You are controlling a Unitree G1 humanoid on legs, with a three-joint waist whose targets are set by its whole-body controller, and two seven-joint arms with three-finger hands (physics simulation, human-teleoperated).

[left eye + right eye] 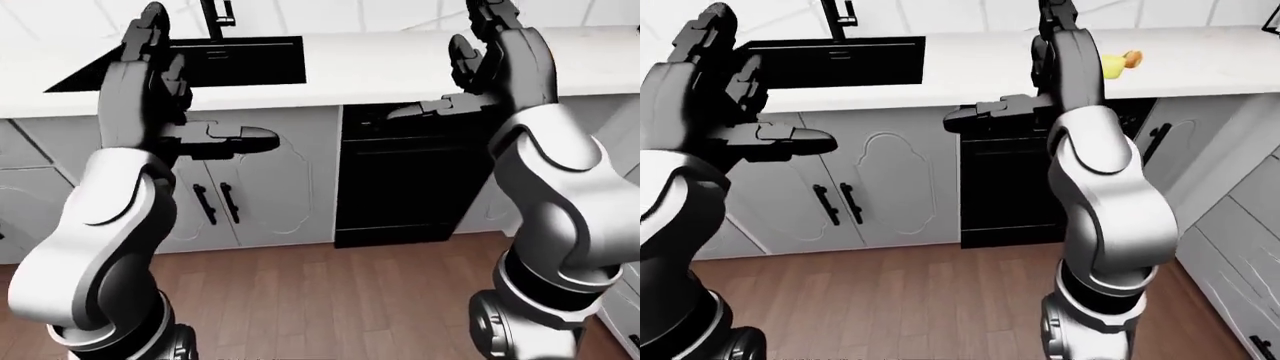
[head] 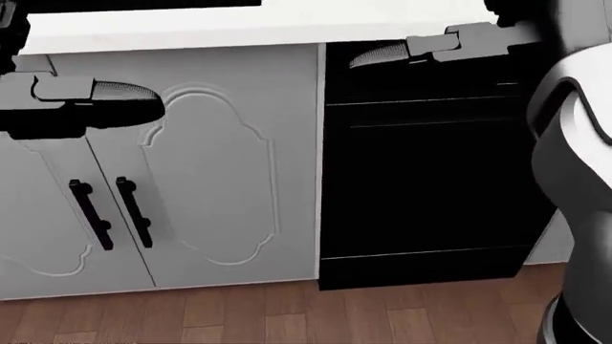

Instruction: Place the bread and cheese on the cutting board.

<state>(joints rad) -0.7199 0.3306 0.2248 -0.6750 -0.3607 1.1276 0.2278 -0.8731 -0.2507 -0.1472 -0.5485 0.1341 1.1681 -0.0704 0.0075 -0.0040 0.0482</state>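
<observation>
My left hand (image 1: 190, 90) is raised at the left of the left-eye view, fingers spread open, holding nothing. My right hand (image 1: 455, 71) is raised at the right, also open and empty. Both stand over the edge of a white counter (image 1: 380, 67). In the right-eye view a small yellow and orange thing (image 1: 1120, 61) lies on the counter, partly hidden behind my right arm; I cannot tell whether it is the cheese or the bread. No cutting board shows in any view.
A black sink (image 1: 235, 64) with a dark faucet (image 1: 220, 15) is set in the counter at the upper left. Below are grey cabinet doors with black handles (image 1: 215, 202) and a black appliance front (image 1: 410, 180). The floor (image 1: 330, 300) is brown wood.
</observation>
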